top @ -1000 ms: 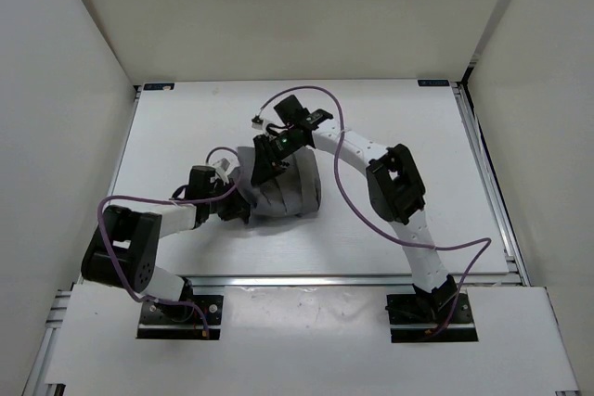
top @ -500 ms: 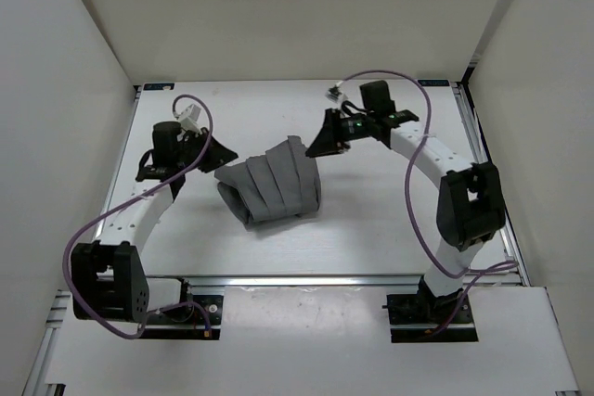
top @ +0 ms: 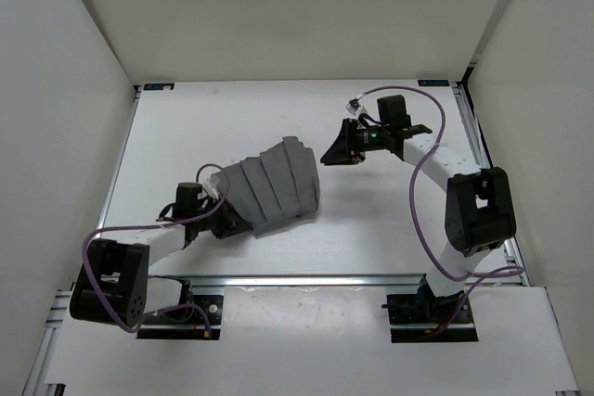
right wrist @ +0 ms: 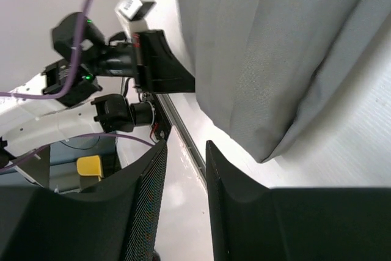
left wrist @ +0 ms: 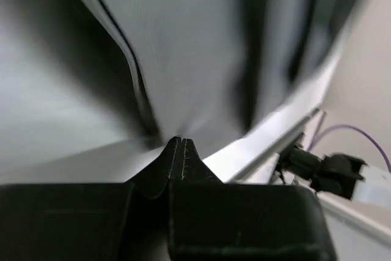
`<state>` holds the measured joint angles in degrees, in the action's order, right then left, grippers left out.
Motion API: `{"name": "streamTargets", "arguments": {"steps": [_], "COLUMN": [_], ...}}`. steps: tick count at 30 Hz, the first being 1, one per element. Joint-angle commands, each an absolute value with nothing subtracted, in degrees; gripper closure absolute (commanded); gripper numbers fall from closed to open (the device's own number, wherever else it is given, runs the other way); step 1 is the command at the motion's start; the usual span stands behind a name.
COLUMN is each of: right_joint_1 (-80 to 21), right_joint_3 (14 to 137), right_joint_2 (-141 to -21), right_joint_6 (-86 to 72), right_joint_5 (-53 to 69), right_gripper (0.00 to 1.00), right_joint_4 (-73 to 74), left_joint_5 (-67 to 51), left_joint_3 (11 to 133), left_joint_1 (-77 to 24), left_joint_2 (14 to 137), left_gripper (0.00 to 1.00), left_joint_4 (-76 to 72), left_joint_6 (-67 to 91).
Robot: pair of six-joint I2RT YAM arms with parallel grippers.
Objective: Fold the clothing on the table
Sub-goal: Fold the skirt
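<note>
Clothing [top: 274,183] lies left of centre on the surface [top: 390,220], gathered into a compact fan-shaped bundle with its pleats stacked in overlapping layers.

Judgement: at least one fold is in. The outline is ragged and wedge-like rather than a tidy rectangle, so squaring up or one more fold is probably left.

Left tool [top: 226,221] sits at the bundle's near-left corner, fingers pressed together at the fabric edge. Whether a sliver of hem is pinched, cannot tell.

Right tool [top: 327,158] is to the right of the bundle and apart from it, fingers spread, nothing between them.
</note>
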<state>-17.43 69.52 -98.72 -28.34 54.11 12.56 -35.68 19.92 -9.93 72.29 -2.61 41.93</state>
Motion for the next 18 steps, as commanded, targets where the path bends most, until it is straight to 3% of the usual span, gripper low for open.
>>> {"name": "streamTargets", "arguments": {"steps": [1, 8, 13, 14, 15, 17, 18], "right_joint_1": [-18.37, -18.54, -17.49, -16.88, -15.83, -12.67, -10.92], "right_joint_3": [69.34, 70.31, 71.46, 71.63, 71.11, 71.01, 70.67], "right_joint_2": [-96.24, -94.40, -90.89, -90.36, -89.66, -88.77, -88.25], "right_joint_6": [-28.92, -29.62, -26.20, -25.76, -25.14, -24.17, -23.65], "right_joint_5": [53.70, 53.09, 50.10, 48.97, 47.30, 46.33, 45.71], "right_gripper": [0.63, 0.63, 0.56, 0.54, 0.43, 0.39, 0.38], "right_joint_4": [9.93, 10.37, 14.32, 15.81, 17.47, 19.93, 21.08], "left_joint_5": [-32.70, -35.50, -39.37, -37.98, -37.45, -32.45, -31.91], "left_joint_3": [16.71, 18.28, 23.98, 26.00, 27.15, 29.35, 29.53], "left_joint_1": [-7.82, -4.93, -3.52, -3.60, -3.52, -3.17, -2.82], "left_joint_2": [69.69, 74.53, 66.36, 65.75, 64.79, 63.20, 62.32], "left_gripper": [1.00, 1.00, 1.00, 0.95, 0.90, 0.57, 0.54], "left_joint_4": [-3.95, -4.75, -0.02, 3.05, 7.08, 12.64, 14.66], "left_joint_6": [40.25, 38.41, 38.95, 36.59, 33.60, 29.47, 27.96]}}
